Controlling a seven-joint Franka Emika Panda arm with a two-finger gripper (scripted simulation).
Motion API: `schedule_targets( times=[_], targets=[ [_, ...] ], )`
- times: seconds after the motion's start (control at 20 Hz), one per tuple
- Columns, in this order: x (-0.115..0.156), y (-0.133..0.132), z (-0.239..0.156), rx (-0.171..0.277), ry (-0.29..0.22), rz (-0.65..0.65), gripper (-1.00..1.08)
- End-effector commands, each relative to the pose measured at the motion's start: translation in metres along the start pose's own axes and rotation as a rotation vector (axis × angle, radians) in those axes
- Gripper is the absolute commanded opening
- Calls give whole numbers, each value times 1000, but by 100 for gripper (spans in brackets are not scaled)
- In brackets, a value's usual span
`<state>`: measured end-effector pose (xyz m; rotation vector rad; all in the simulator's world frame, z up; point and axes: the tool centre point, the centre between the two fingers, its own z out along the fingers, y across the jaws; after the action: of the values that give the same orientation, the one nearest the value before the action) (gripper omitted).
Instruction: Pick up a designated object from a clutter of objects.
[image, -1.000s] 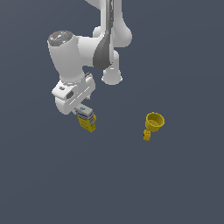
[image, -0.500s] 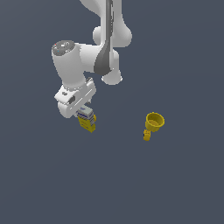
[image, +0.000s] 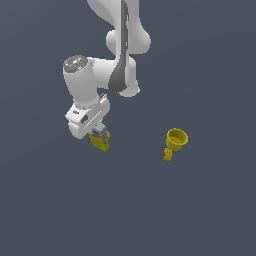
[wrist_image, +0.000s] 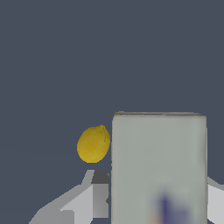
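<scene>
The yellow box (image: 101, 141) has a grey-white top end and sits right under my hand in the exterior view. My gripper (image: 99, 135) is open around it, one finger on each side. In the wrist view the box's pale top end (wrist_image: 158, 166) fills most of the space between the grey fingers (wrist_image: 94, 197). The tiny yellow lemon (wrist_image: 93, 143) lies just beside the box; I cannot make it out in the exterior view. The yellow mug (image: 176, 139), its handle pointing toward the camera, stands well off on the exterior view's right.
A plain dark grey floor (image: 60, 210) lies all around. The white arm's base and links (image: 122, 45) rise behind the box at the top of the exterior view.
The arm's wrist housing has shifted slightly down and toward the exterior view's right. The box under the hand stays at nearly the same spot. The mug has not moved.
</scene>
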<state>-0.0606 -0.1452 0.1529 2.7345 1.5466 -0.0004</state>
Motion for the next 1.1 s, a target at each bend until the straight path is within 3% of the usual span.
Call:
schedule_targets(
  times=[0.0, 0.6, 1.05],
  targets=[
    [0, 0, 1, 0, 0, 0, -100],
    [4, -2, -3, -1, 0, 0, -100],
    [40, -23, -38, -2, -2, 0, -100]
  ],
)
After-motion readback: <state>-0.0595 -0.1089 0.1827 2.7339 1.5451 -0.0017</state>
